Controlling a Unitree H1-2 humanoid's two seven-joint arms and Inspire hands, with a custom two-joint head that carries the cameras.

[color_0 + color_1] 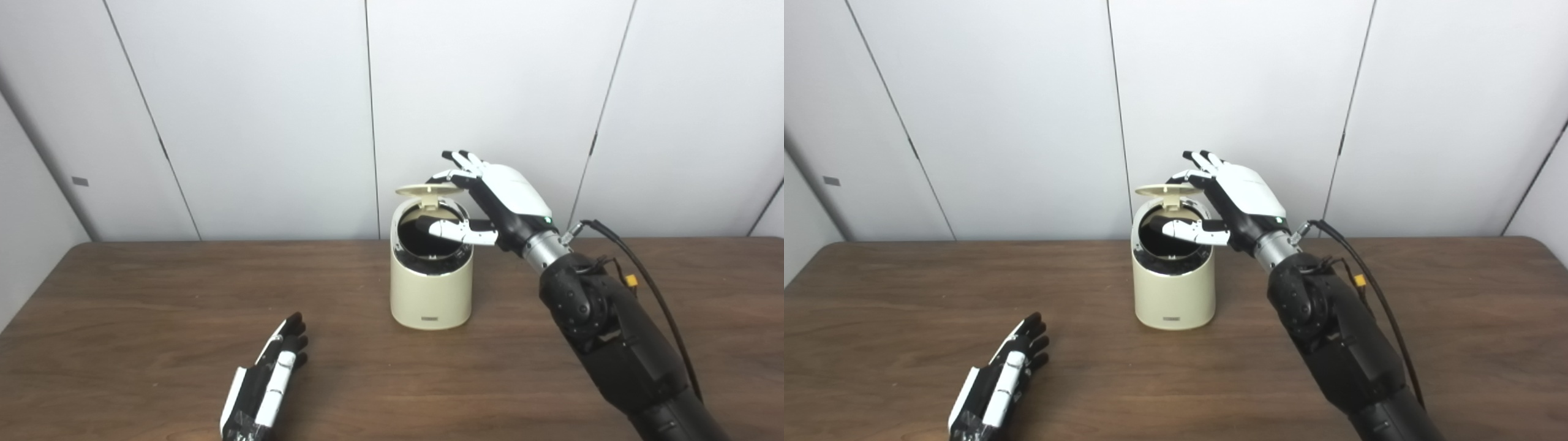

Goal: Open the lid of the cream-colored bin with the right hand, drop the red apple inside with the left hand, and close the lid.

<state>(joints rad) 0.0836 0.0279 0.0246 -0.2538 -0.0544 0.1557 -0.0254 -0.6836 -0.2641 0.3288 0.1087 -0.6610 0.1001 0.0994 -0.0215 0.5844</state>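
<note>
the cream-colored bin (pixel 431 288) stands upright near the middle of the wooden table (pixel 153 306), its lid (pixel 430 190) raised to about level above the dark round opening. the right hand (pixel 499 199) reaches over the bin from the right, fingers (pixel 460 160) spread and resting at the lid's far edge, the thumb stretched across the front of the opening (it grips nothing firmly that can be seen). the left hand (pixel 264 383) is held above the table well to the bin's front left, fingers straight and apart, holding nothing. the red apple shows in neither view; the bin's inside is too dark to read.
</note>
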